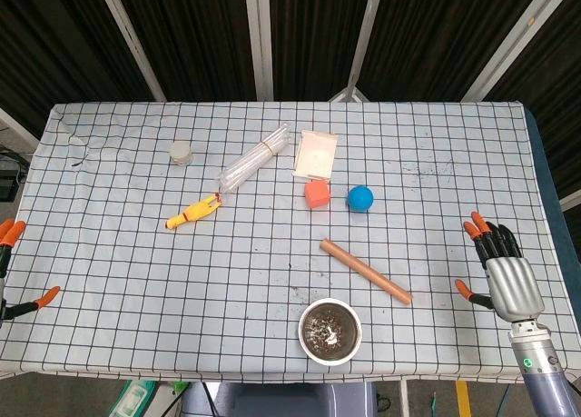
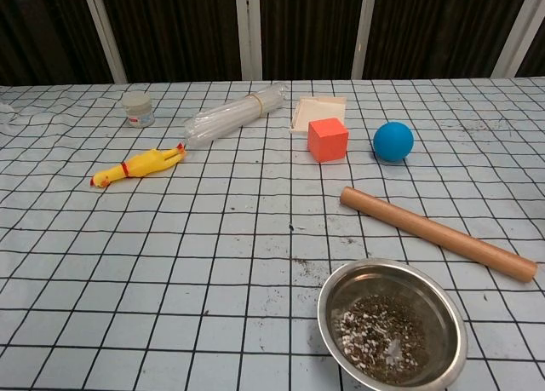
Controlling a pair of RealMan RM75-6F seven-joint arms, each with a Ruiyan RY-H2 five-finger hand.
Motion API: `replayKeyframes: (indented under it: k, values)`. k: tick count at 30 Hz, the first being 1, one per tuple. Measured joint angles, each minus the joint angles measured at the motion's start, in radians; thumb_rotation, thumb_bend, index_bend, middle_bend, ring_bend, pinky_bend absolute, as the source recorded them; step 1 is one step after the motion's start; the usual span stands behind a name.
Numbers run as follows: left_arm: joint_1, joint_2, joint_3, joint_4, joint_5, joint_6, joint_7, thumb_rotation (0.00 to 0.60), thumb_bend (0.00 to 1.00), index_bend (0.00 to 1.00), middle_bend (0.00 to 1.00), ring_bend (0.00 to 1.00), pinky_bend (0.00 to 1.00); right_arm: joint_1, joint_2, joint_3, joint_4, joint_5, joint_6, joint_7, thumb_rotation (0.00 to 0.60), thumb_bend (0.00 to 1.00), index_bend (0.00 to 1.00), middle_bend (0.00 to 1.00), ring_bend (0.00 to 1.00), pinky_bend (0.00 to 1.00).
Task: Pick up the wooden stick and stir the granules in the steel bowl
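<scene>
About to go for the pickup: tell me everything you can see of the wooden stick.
The wooden stick is a plain round dowel, light reddish-brown, smooth, apparently bare wood. It lies flat on the checked tablecloth, running diagonally from near the table's middle toward the robot's right. It sits between the orange cube and the steel bowl, touching neither. No robot hand touches it; the right robot hand hovers off beyond its nearer end.

My head view looks steeply down over the whole table [image 1: 109, 281]; my chest view sits lower and nearer, facing across it. Both share the steel bowl [image 1: 330, 331] and wooden stick [image 1: 365, 271].
</scene>
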Motion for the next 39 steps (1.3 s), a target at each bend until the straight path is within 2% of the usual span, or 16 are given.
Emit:
replayKeyframes:
  k: [7,11,18,27,34,39]
  values:
    - [-0.002,0.001,-0.001,-0.001,-0.007,-0.008,-0.003,0.600,0.12,0.00,0.00,0.00,0.00,0.003,-0.003,0.009,-0.037,0.004,-0.014,-0.004,0.600,0.29,0.00,0.02,0.00,0.00]
    - [-0.003,0.004,-0.005,-0.002,-0.008,-0.007,-0.017,0.600,0.12,0.00,0.00,0.00,0.00,0.020,-0.002,0.021,-0.096,0.017,-0.044,-0.023,0.600,0.29,0.04,0.08,0.05,0.00]
    - [-0.003,0.006,-0.002,0.001,-0.004,-0.010,-0.031,0.600,0.12,0.00,0.00,0.00,0.00,0.086,-0.047,0.070,-0.166,0.055,-0.104,-0.183,0.600,0.29,0.16,0.19,0.16,0.00]
    - [-0.006,0.015,-0.006,0.005,-0.012,-0.023,-0.065,0.600,0.12,0.00,0.00,0.00,0.00,0.221,-0.236,0.136,-0.183,0.186,-0.217,-0.460,0.600,0.29,0.28,0.27,0.23,0.03]
    - [-0.009,0.022,-0.011,0.004,-0.030,-0.038,-0.083,0.600,0.12,0.00,0.00,0.00,0.00,0.311,-0.421,0.161,-0.095,0.314,-0.273,-0.609,0.600,0.29,0.30,0.29,0.24,0.03]
    - [-0.009,0.024,-0.010,0.003,-0.032,-0.040,-0.085,0.600,0.12,0.00,0.00,0.00,0.00,0.347,-0.482,0.170,-0.036,0.368,-0.286,-0.650,0.600,0.29,0.33,0.31,0.26,0.04]
